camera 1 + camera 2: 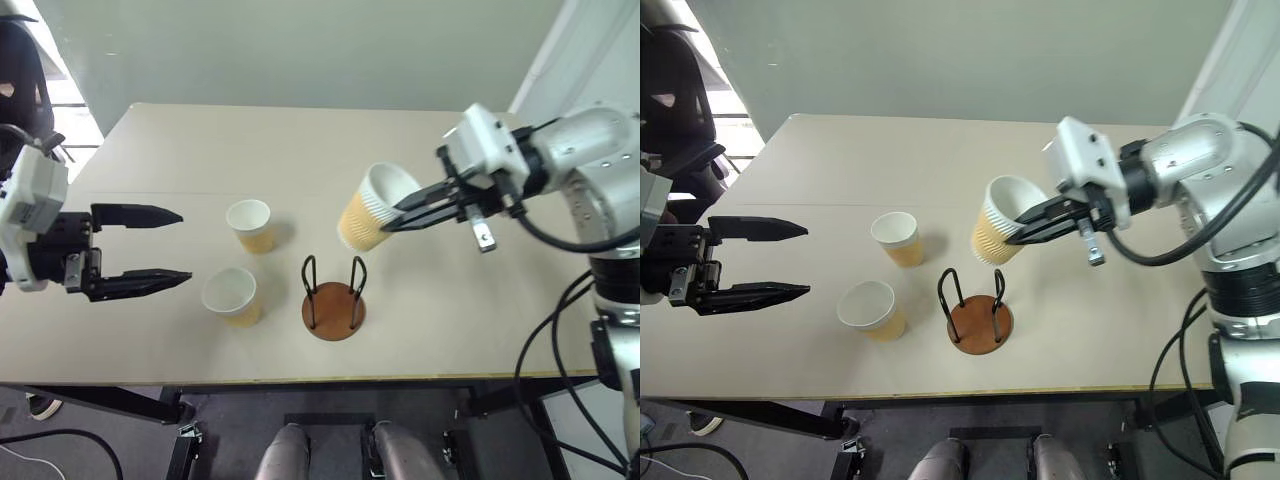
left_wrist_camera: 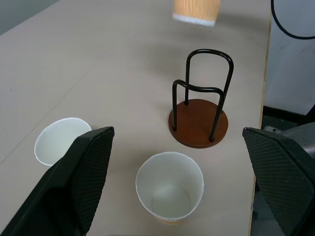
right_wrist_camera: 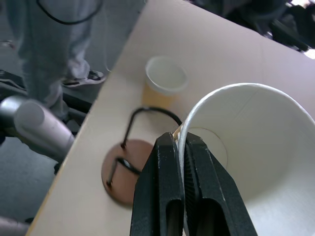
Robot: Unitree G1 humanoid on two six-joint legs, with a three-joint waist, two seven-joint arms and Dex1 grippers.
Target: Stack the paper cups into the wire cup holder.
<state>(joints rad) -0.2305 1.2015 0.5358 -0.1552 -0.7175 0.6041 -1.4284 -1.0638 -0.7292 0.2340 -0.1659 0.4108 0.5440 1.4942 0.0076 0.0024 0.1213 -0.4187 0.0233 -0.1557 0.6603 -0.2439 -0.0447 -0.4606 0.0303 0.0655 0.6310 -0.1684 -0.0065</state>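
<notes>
Over the table (image 1: 150,330), the right gripper (image 1: 400,214) is pinching a tilted cup (image 1: 370,208) just above-beyond the holder (image 1: 334,296), left gripper (image 1: 165,247) spread wide.

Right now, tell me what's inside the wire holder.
Nothing: the wire holder is empty, its brown base bare between the loops. The right gripper holds one cup by the rim in the air beside it. Two cups stand on the table.

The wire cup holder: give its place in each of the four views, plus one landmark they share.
Left eye: wire cup holder near the table's front edge, below the lifted cup.
Right eye: same spot.
Left wrist: beyond the two standing cups.
Right wrist: beside the right gripper.
Landmark: the lifted cup.
</notes>
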